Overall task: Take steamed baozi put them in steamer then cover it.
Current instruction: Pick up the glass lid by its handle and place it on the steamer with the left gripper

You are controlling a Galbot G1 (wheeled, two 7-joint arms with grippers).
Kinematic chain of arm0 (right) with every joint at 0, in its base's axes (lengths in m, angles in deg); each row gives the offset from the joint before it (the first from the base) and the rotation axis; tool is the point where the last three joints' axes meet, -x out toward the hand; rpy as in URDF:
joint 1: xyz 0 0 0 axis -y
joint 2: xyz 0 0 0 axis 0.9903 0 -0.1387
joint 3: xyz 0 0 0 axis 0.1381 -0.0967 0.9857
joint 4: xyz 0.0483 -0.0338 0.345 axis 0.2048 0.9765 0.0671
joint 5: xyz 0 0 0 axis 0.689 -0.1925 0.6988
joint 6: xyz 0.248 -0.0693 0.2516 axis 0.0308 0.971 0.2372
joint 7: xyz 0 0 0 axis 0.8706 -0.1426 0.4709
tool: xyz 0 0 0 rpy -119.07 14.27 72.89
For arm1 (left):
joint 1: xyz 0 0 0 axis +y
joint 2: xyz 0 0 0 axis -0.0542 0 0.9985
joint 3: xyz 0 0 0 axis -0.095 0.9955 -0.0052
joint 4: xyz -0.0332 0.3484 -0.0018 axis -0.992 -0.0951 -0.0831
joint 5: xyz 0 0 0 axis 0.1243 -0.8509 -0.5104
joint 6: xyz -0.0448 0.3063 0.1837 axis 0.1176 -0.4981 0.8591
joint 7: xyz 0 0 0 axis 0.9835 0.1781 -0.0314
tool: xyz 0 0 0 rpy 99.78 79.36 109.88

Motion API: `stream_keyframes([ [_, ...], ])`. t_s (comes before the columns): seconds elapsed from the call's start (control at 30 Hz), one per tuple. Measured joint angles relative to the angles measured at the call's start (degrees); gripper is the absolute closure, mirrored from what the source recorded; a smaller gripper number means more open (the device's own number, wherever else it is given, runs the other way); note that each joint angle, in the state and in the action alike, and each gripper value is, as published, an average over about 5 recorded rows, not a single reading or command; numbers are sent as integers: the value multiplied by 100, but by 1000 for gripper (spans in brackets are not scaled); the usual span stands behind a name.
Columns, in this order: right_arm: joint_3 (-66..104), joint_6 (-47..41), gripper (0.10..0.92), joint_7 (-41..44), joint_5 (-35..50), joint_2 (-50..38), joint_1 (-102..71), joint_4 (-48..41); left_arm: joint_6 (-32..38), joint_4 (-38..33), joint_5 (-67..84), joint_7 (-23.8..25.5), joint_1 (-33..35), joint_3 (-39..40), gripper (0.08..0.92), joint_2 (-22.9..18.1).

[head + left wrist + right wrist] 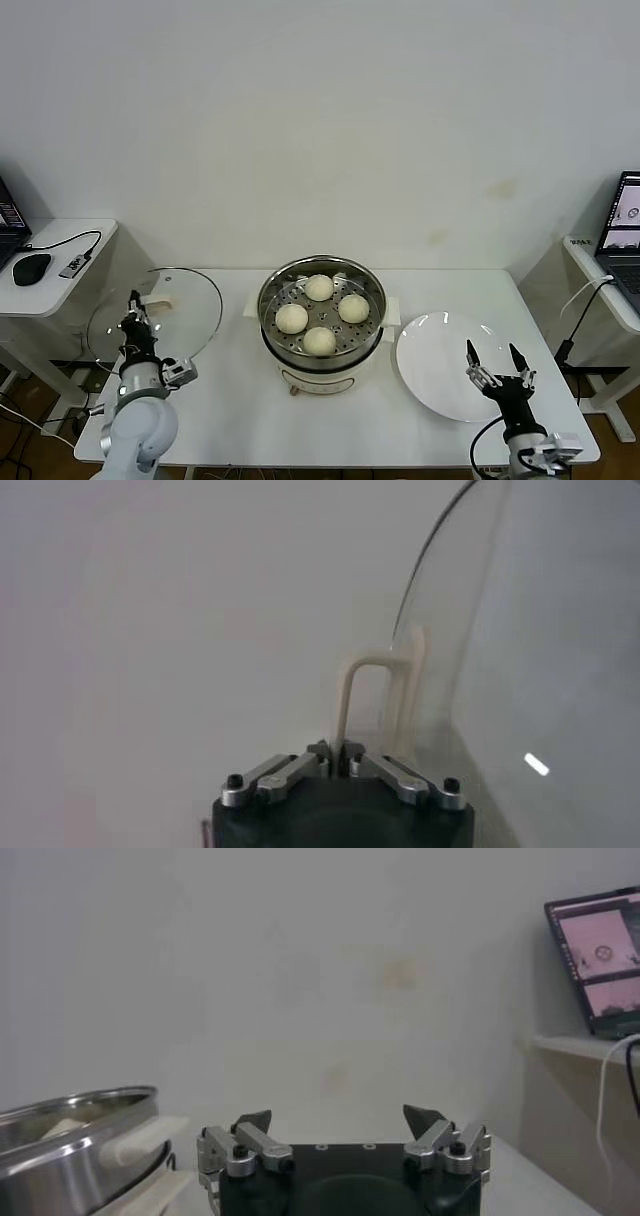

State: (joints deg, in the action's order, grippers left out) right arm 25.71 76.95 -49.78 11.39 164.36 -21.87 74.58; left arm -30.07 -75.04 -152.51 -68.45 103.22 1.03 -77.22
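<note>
Left claw [340, 752] pinches cover [180, 305] handle at table [230, 410] edge; right claw [499, 362] spread.

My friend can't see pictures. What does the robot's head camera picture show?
Four baozi sit in an open steel steamer in the middle of a white table. The left pincer is shut on the handle of the glass cover, held at the table's left edge. The right pincer is open over an empty white plate.
</note>
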Motion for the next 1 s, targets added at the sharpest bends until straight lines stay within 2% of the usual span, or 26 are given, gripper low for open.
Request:
stream_keyframes([
  [0.27, 55, -37, 203, -33, -116, 102, 70, -30, -645, -687, -351, 665, -123, 414, 856, -51],
  [0.5, 170, -60, 203, -29, -286, 218, 56, 5, -1060, -883, -988, 1119, -385, 1152, 856, -269],
  [1.0, 229, -37, 203, -12, -574, 410, 163, -139, -1289, -551, -1991, 1766, -1267, 2693, 856, -1274],
])
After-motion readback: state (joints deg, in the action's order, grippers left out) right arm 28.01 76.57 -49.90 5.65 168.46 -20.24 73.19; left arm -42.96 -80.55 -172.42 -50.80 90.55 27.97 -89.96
